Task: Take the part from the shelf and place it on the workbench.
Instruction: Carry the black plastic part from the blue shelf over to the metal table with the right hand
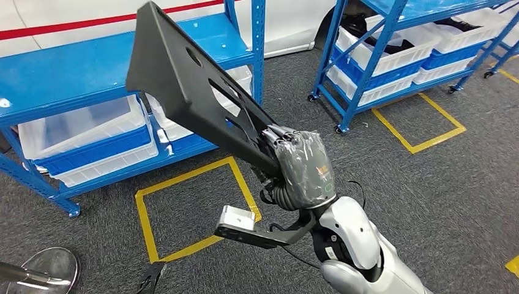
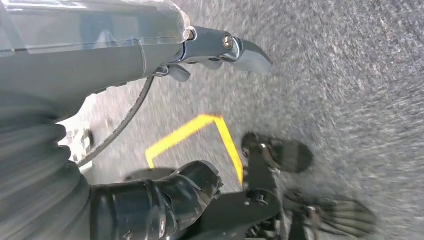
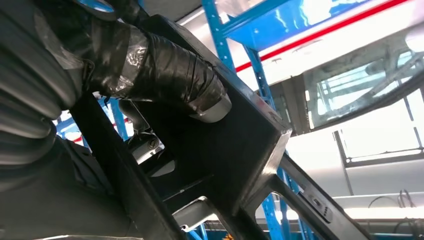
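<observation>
— Where is the part (image 1: 183, 86) right now?

— Up in the air, held by the right hand (image 1: 300, 168). It is a long, flat black panel with slots cut through it. The hand grips its lower end, fingers wrapped over the edge; the right wrist view shows the thumb (image 3: 175, 80) pressed across the dark panel face.

— Which way does it point?

— Its long axis runs on a slant in the head view: from the hand at the lower right, up and away to the upper left. The free, wider end rises highest and sits in front of the blue shelf (image 1: 73, 73). The panel is tilted, not level and not upright.

— Is it touching the shelf?

— I cannot tell from the head view; it overlaps the shelf's top board, but it looks lifted off it.

— And the left hand (image 2: 220, 50)?

— It hangs over the grey floor (image 1: 428, 184), near yellow tape (image 2: 200, 131). It holds nothing. Its fingers lie close together, lightly bent; I cannot tell more.

— What else is around?

— White bins (image 1: 85, 131) on the lower shelf level, and a second blue rack (image 1: 392, 49) with bins further right.
</observation>
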Controlling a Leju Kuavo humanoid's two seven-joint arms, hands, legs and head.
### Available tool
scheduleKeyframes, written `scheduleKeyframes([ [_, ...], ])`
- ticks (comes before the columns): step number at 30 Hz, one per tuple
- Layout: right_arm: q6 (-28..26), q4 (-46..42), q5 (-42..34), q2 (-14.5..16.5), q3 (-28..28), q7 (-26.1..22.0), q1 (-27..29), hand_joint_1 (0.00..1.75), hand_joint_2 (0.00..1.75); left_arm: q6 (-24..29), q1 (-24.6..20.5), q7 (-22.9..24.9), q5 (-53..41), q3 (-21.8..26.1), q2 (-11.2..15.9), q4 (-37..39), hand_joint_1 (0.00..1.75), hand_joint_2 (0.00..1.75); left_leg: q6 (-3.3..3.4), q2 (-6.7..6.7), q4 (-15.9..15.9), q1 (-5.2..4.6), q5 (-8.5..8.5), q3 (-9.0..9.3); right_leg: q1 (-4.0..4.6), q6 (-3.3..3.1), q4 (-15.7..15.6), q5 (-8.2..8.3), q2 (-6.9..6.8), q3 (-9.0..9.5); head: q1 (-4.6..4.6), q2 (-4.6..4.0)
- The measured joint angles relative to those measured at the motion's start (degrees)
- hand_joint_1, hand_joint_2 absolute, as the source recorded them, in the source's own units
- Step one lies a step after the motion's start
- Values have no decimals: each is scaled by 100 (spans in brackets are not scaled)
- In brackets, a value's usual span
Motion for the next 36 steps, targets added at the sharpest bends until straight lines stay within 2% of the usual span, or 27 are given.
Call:
scheduleKeyframes([
  [2, 3, -119, -115, -208, -57, -48, 29, 175, 175, -78, -30, 64, -24, -5, 14, 1, 0, 175, 70, 169, -1, -4, 155, -172, -31, 45, 548, -618, -275, -149, 6, 0],
  [3, 5, -167, -151, -298, -85, -72, 48, 175, 175, -79, -34, 71, -20, -5, 18, 1, 0, 175, 88, 251, 12, -13, 216, -254, -54, 76, 913, -888, -340, -222, 11, 0],
  [4, 8, -215, -183, -378, -111, -100, 73, 175, 175, -66, -36, 65, -7, -4, 23, 1, 0, 175, 89, 326, 30, -19, 265, -332, -74, 107, 1257, -1044, -365, -278, 11, 0],
  [5, 10, -261, -215, -458, -134, -134, 102, 175, 175, -42, -39, 54, 10, -4, 26, 1, 0, 175, 88, 401, 53, -22, 306, -411, -91, 135, 1536, -1077, -373, -305, 12, 0],
  [7, 27, -354, -289, -632, -182, -213, 164, 175, 175, 6, -52, 35, 51, -2, 31, 1, 0, 175, 77, 546, 124, -26, 369, -580, -112, 177, 1705, -846, -390, -167, 12, 0],
  [8, 42, -402, -318, -720, -218, -256, 189, 175, 175, 29, -61, 34, 69, 0, 32, 1, 0, 175, 64, 621, 171, -30, 399, -675, -117, 186, 1563, -703, -423, 40, 13, 0],
  [9, 57, -450, -338, -795, -257, -292, 204, 175, 175, 44, -73, 39, 85, 2, 32, 1, 0, 175, 46, 692, 221, -34, 426, -759, -113, 176, 1249, -651, -512, 355, 12, 0],
  [11, 80, -546, -348, -888, -344, -333, 202, 175, 175, 59, -96, 49, 112, 7, 30, 1, 0, 175, -12, 815, 294, -47, 486, -872, -55, 119, 391, -838, -718, 1013, 9, 0],
  [12, 86, -587, -348, -920, -383, -342, 196, 175, 175, 62, -106, 53, 120, 9, 29, 1, 0, 175, -46, 872, 300, -45, 527, -897, -15, 81, 87, -948, -782, 1201, 8, 0],
  [13, 93, -618, -347, -950, -415, -350, 193, 175, 175, 64, -112, 55, 127, 10, 27, 1, 0, 175, -82, 931, 290, -40, 576, -913, 22, 45, -87, -989, -777, 1263, 7, 0],
  [14, 101, -638, -346, -978, -435, -357, 196, 175, 175, 67, -116, 61, 132, 11, 26, 1, 0, 175, -119, 983, 274, -35, 620, -930, 26, -2, -149, -941, -737, 1229, 8, 0],
  [15, 112, -650, -344, -1002, -446, -364, 199, 175, 175, 72, -114, 61, 137, 13, 25, 2, 0, 175, -157, 948, 283, -20, 598, -958, 22, -46, -188, -863, -692, 1184, 10, 0],
  [16, 131, -658, -334, -1014, -450, -367, 199, 175, 175, 82, -99, 24, 150, 14, 26, 2, 0, 175, -189, 826, 373, -7, 461, -1007, 5, -103, -225, -780, -646, 1127, 8, 0],
  [18, 198, -681, -292, -988, -450, -344, 191, 175, 175, 108, -26, -161, 204, 22, 38, 2, 0, 175, -235, 467, 851, 18, -67, -1151, -19, -186, -254, -617, -543, 980, 1, 0],
  [19, 247, -690, -245, -933, -443, -299, 183, 175, 175, 131, 27, -285, 243, 36, 46, 2, 0, 175, -246, 346, 1212, 21, -345, -1228, -18, -210, -247, -545, -476, 885, -3, 0],
  [20, 292, -688, -183, -838, -423, -234, 174, 175, 175, 161, 77, -383, 279, 56, 55, 2, 0, 175, -256, 298, 1546, 22, -499, -1276, -15, -213, -236, -478, -402, 789, -4, 0],
  [21, 332, -659, -97, -707, -391, -150, 154, 175, 175, 196, 117, -449, 307, 81, 63, 3, 0, 175, -262, 281, 1780, 23, -517, -1276, -13, -211, -219, -407, -324, 686, -4, 0],
  [22, 355, -600, -4, -554, -345, -59, 121, 175, 175, 224, 142, -481, 318, 104, 69, 3, 0, 175, -263, 274, 1846, 25, -406, -1204, -13, -203, -198, -337, -247, 580, -4, 0],
  [23, 363, -512, 81, -386, -293, 27, 78, 175, 175, 242, 151, -488, 314, 121, 74, 3, 0, 175, -260, 253, 1722, 28, -222, -1044, -18, -188, -172, -265, -171, 469, -4, 0],
  [24, 357, -408, 150, -225, -241, 103, 29, 175, 175, 238, 146, -464, 291, 130, 76, 3, 0, 175, -252, 184, 1421, 35, -68, -797, -26, -166, -140, -199, -97, 364, -4, 0],
  [26, 323, -230, 209, 33, -171, 202, -49, 175, 175, 180, 115, -340, 232, 132, 78, 3, 0, 175, -220, -34, 590, 41, -81, -217, -19, -107, -66, -89, 19, 190, -2, 0],
  [27, 291, -163, 213, 115, -152, 224, -78, 175, 175, 140, 98, -263, 215, 133, 76, 4, 0, 175, -203, -116, 292, 39, -161, -39, -11, -78, -40, -38, 62, 145, 1, 0],
  [28, 253, -112, 212, 167, -143, 231, -103, 175, 175, 110, 81, -200, 217, 136, 73, 6, 0, 175, -184, -139, 137, 24, -226, 40, -1, -48, -36, 18, 100, 120, 2, 0],
  [30, 174, -18, 207, 210, -128, 226, -141, 175, 175, 82, 43, -142, 241, 146, 60, 8, 0, 175, -121, -38, 125, 34, -168, -17, 5, 3, -44, 98, 131, 84, 8, 0],
  [32, 137, 49, 202, 224, -113, 215, -159, 175, 175, 127, 10, -178, 250, 155, 49, 7, 0, 175, -26, 104, 129, 49, -74, -86, 12, 51, 218, -119, -66, -55, 42, 0],
  [34, 126, 91, 209, 243, -93, 210, -152, 175, 175, 249, 41, -338, 248, 159, 46, 6, 0, 175, 26, 259, 140, 22, 2, -175, 4, 89, 956, -606, -317, -320, 72, 0],
  [36, 121, 115, 227, 255, -74, 211, -112, 175, 175, 346, 122, -518, 240, 165, 45, 7, 0, 175, 35, 425, 159, -11, 49, -263, -11, 99, 1603, -925, -388, -472, 73, 0],
])
